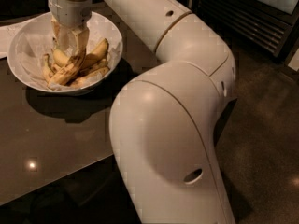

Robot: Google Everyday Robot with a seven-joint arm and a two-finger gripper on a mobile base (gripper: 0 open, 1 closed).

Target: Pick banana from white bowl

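Note:
The white bowl stands on the dark table at the upper left, with a crinkled whitish lining and several bananas in it. The banana, long, slim and brown-speckled, lies slanted across the bowl's front. My gripper points straight down into the bowl's middle. Its fingers are apart and reach down among the bananas, right above the speckled one. The gripper's tips are partly hidden by the fruit, and I cannot tell whether they touch it.
A plumper yellow banana leans on the bowl's right side. My bulky white arm fills the centre and right. The glossy dark table ends at the front. A white sheet lies left; a slatted dark cabinet stands back right.

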